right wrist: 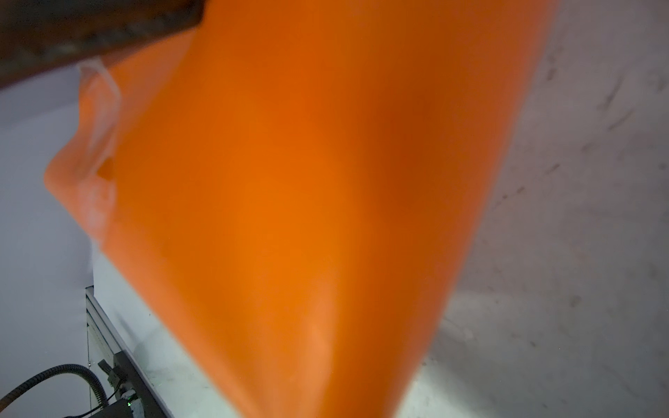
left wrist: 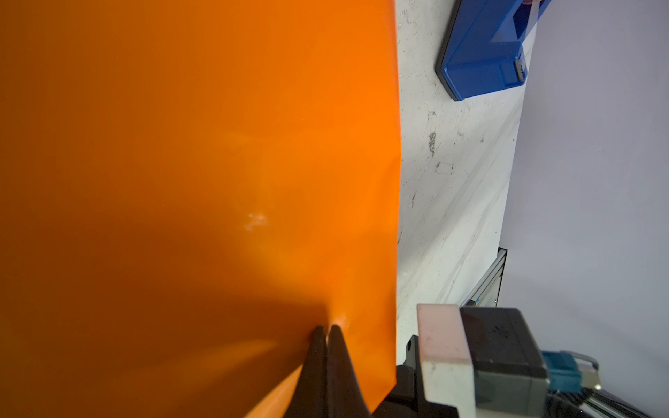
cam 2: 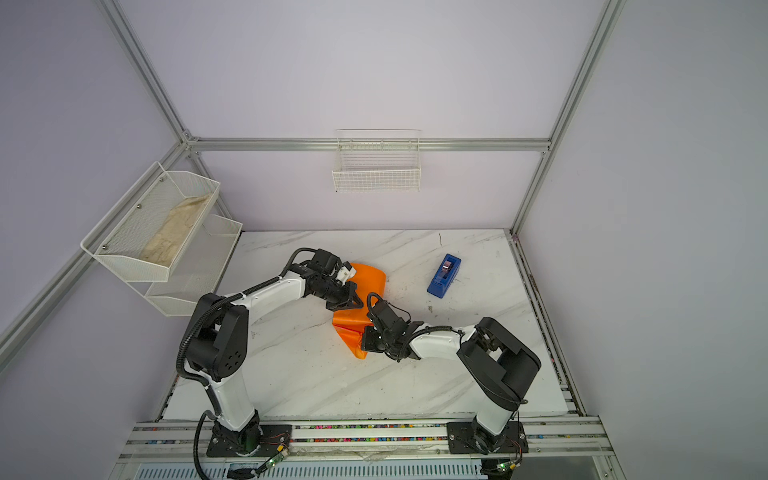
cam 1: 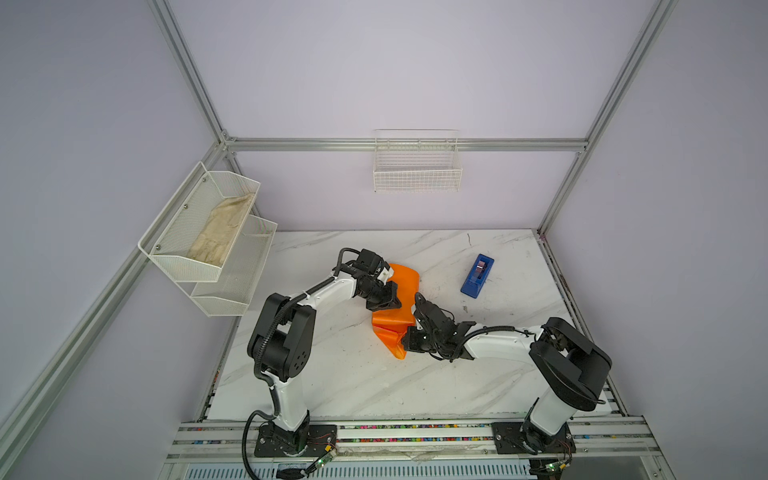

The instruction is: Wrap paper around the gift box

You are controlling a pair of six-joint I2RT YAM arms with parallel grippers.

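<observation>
The orange paper (cam 1: pixel 401 282) (cam 2: pixel 370 278) stands arched and folded at the middle of the marble table (cam 1: pixel 332 374). It fills most of the left wrist view (left wrist: pixel 181 163) and the right wrist view (right wrist: pixel 289 199). My left gripper (cam 1: pixel 386 306) (cam 2: pixel 348 305) is over the paper's middle, and its fingers (left wrist: pixel 327 328) are shut, their tips against the sheet. My right gripper (cam 1: pixel 409 338) (cam 2: pixel 368 340) is at the creased near-right fold. The paper hides its fingers in the right wrist view and narrows toward them. The gift box is hidden.
A blue tape dispenser (cam 1: pixel 477 276) (cam 2: pixel 444 276) (left wrist: pixel 481 54) lies on the table, right of the paper. A two-tier white mesh rack (cam 1: pixel 187 266) on the left wall holds a beige cloth (cam 1: pixel 222 232). A white wire basket (cam 1: pixel 417 180) hangs on the back wall.
</observation>
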